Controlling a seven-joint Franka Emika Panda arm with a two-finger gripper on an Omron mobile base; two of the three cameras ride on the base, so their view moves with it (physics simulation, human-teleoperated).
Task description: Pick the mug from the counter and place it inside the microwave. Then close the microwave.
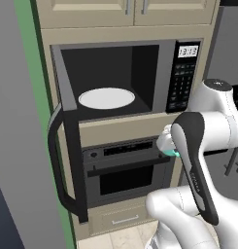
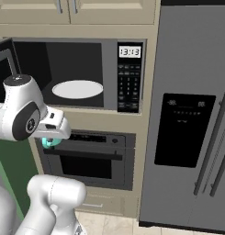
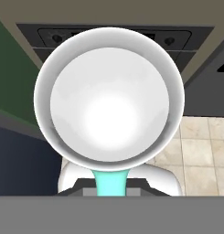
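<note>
The teal mug hangs in the air, its pale inside facing the hand camera and its teal handle pinched at the bottom of that view. My gripper is shut on the mug, in front of the wall oven and just below the microwave's right front. From the left base view, a sliver of the mug shows behind my forearm. The black microwave stands open, with its white turntable bare. Its door is swung out to the left. The counter is out of view.
A black wall oven sits directly under the microwave. A grey fridge fills the right side. The open door's curved handle juts toward me at the left. Beige tile floor lies below.
</note>
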